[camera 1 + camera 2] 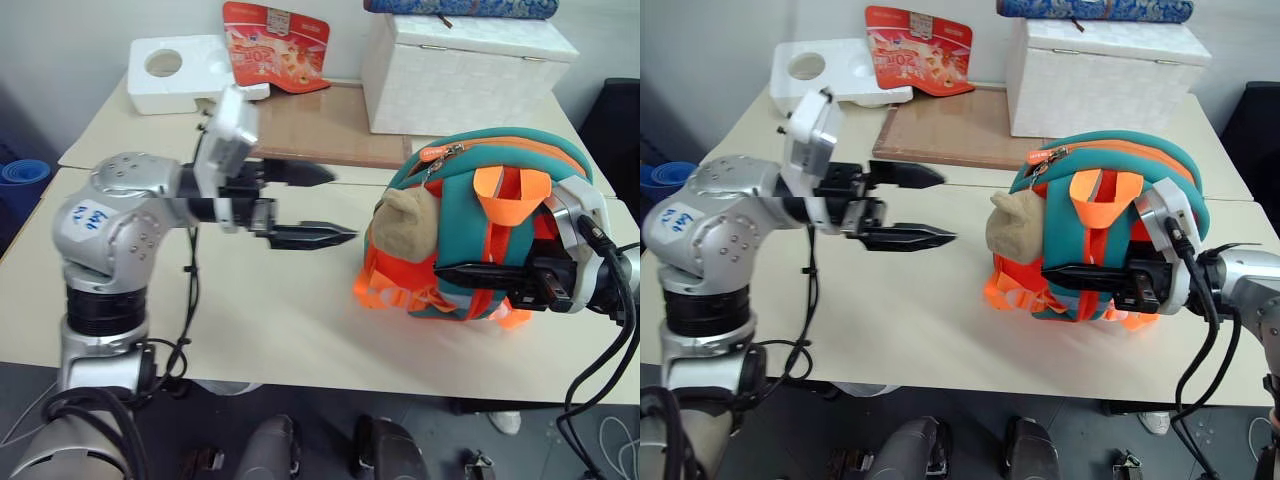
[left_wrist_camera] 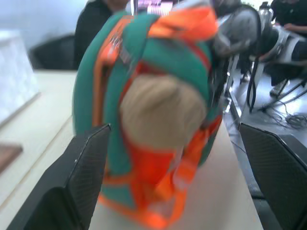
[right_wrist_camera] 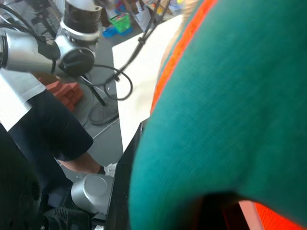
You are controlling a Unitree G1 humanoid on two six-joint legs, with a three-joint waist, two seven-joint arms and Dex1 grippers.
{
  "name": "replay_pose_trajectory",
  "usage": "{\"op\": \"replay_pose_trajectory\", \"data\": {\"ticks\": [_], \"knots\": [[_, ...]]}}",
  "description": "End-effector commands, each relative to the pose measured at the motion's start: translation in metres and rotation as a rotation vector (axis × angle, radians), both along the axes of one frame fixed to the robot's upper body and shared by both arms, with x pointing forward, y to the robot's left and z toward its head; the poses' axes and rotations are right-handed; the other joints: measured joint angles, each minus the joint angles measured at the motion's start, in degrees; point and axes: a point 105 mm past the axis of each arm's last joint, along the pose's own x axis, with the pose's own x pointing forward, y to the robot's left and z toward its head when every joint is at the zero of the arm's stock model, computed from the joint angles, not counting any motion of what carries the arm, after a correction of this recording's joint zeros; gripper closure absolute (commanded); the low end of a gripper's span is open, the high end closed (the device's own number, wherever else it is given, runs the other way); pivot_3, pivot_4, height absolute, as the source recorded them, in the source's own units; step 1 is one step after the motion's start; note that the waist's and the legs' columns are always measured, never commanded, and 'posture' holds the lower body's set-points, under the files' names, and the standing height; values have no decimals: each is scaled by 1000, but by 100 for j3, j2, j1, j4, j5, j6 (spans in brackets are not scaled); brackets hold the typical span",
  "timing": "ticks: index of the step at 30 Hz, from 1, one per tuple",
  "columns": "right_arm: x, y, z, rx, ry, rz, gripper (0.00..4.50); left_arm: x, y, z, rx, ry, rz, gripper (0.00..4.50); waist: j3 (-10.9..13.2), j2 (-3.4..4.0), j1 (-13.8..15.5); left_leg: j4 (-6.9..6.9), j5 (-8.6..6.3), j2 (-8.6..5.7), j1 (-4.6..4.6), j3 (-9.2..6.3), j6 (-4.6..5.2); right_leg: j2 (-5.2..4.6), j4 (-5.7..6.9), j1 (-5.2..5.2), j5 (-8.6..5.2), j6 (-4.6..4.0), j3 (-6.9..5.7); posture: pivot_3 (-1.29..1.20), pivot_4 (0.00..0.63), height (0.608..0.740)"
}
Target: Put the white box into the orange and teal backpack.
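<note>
At the far left corner of the beige table (image 1: 300, 330) lies a white styrofoam block (image 1: 180, 72) with a round hole, and beside it a red printed card (image 1: 276, 45) leans against the wall. In front of these, the left gripper (image 1: 318, 205) hangs level above the tabletop with its two black fingers spread wide and nothing between them, pointing toward the orange and teal backpack (image 1: 480, 230) but well apart from it. A brown board (image 1: 325, 125) lies flat behind the gripper, and to its right stands a big white woven lidded box (image 1: 462, 72), lid down, with a blue patterned roll (image 1: 460, 8) on top. The backpack stands upright on the right half of the table, its tan plush animal head (image 1: 408, 228) facing the left gripper and its top zipper looking closed, so its contents cannot be seen. The right gripper (image 1: 1080, 275) is pinched narrow on the backpack's strap side, black fingers pressed against the orange and teal webbing. The left wrist view looks between its wide fingers (image 2: 76, 177) at the plush head and adds a dark-clothed person (image 2: 98, 21) seated beyond the table. The right wrist view is pressed up to teal fabric and shows dark-clothed legs (image 3: 57, 134) below the table edge. The white box can be made out in both eye views.
</note>
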Motion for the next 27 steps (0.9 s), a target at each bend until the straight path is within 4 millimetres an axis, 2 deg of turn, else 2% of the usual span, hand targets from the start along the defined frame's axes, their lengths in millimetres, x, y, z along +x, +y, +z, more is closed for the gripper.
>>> {"op": "replay_pose_trajectory", "data": {"ticks": [1,6,10,12,13,18,22,25,27], "knots": [[-3,5,9,13,-28,29,4500,13,-19,-3,2,-25,75,38,0,0,-1,-1,0,-1,-1,3,1,2,0,-2,1,2,1,0,150,740],[-4,8,13,36,-28,40,4500,31,-44,-25,74,-65,130,38,0,0,-50,-14,-1,5,0,18,-2,44,1,-14,1,1,0,0,150,740],[-5,10,11,45,-28,33,4500,13,-62,-27,31,9,0,38,0,0,-69,-13,-1,4,-3,21,0,40,-1,-15,1,1,1,0,150,740],[-4,10,9,46,-26,21,4500,11,-65,-28,22,23,-23,38,0,0,-83,-13,-1,4,-3,20,0,38,-1,-14,1,1,2,0,150,740],[-3,10,8,45,-26,15,4500,11,-66,-28,20,26,-26,446,0,0,-84,-13,-1,5,-3,19,0,38,0,-14,1,1,1,0,150,740],[0,9,9,49,-37,-13,4500,17,-62,-30,14,53,-19,1868,0,0,-93,-13,-1,5,-1,20,0,38,2,-14,1,1,2,0,150,740],[1,6,9,47,-37,-35,4500,21,-52,-24,-8,67,-15,2952,0,0,-93,-12,-1,5,-1,20,0,38,1,-14,1,1,1,0,150,740],[1,2,6,42,-32,-62,4500,24,-34,-14,-14,49,-2,3527,0,0,-98,-13,-1,5,-1,19,-1,37,0,-15,1,1,1,0,150,740],[1,-2,5,40,-36,-84,4500,27,-14,-3,-12,-5,21,3694,1,1,-112,-13,-1,7,-1,20,-1,38,1,-15,1,1,1,0,150,740]]}}
